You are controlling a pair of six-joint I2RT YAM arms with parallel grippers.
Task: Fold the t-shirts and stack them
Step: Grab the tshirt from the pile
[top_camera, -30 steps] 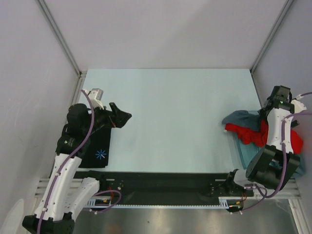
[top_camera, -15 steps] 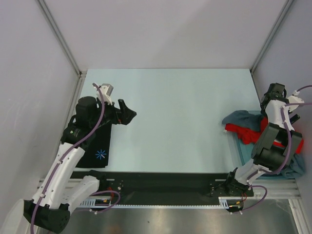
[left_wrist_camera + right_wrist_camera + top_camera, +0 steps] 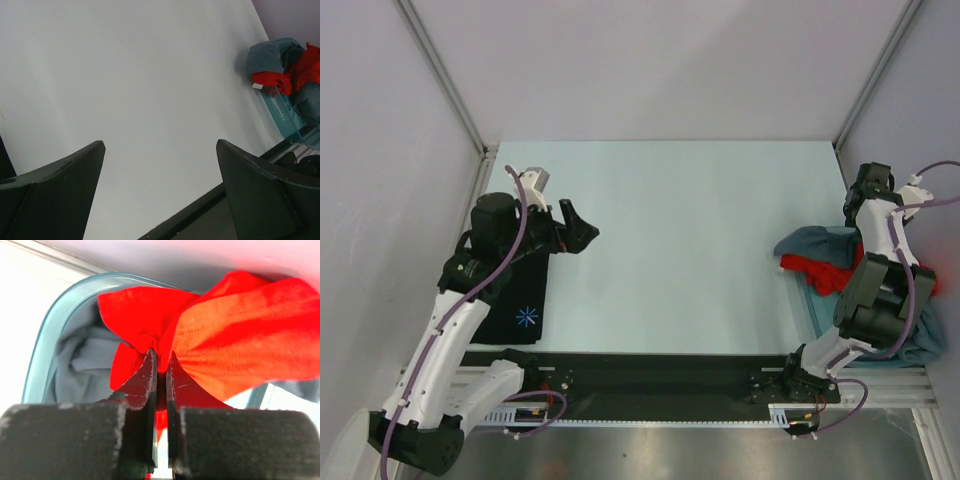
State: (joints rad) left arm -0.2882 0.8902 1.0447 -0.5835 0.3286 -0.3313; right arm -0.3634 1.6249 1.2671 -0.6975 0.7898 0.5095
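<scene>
Though hidden overhead, right end effector (image 3: pixel 161 359) pinches red t-shirt (image 3: pixel 235 340); left end effector (image 3: pixel 160 145) gapes.

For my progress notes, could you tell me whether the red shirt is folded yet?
Not folded: the red shirt bunches, crumpled, in the shut right pincer.

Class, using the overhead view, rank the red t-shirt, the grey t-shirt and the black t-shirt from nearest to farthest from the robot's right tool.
1. The red t-shirt: pinched in the right tool, on the right side.
2. The grey t-shirt: bunched right beside the red one.
3. The black t-shirt: far across, on the left side.
</scene>
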